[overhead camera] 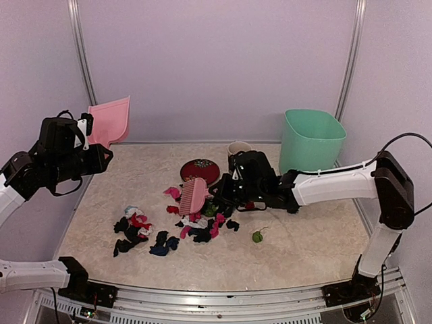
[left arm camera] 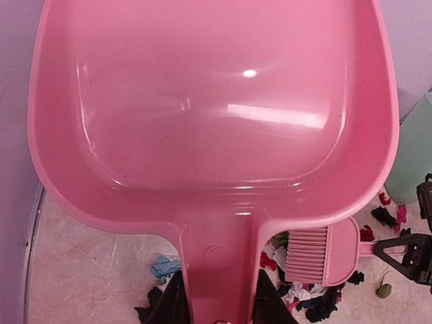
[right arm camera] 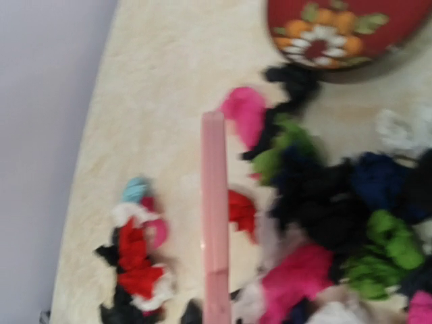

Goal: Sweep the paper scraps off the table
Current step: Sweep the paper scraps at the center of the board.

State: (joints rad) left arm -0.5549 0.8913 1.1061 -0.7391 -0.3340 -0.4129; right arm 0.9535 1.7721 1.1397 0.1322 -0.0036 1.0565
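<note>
The paper scraps lie on the table [overhead camera: 304, 250] in two heaps, a left one [overhead camera: 133, 233] and a middle one [overhead camera: 202, 226], mostly black with red, pink, white and blue bits; a green scrap [overhead camera: 258, 236] lies apart. My left gripper [overhead camera: 88, 138] is raised at the far left, shut on the handle of a pink dustpan [overhead camera: 109, 120]; the pan [left arm camera: 216, 108] fills the left wrist view, its handle between dark fingers [left arm camera: 165, 304]. My right gripper [overhead camera: 226, 192] is shut on a pink brush [overhead camera: 196, 196] held over the middle heap. The brush [right arm camera: 214, 216] shows edge-on between the scraps [right arm camera: 317, 209].
A red flowered plate [overhead camera: 200, 171] and a cup [overhead camera: 237, 147] stand behind the scraps. A mint-green bin [overhead camera: 312, 140] stands at the back right. Walls close off the back and both sides.
</note>
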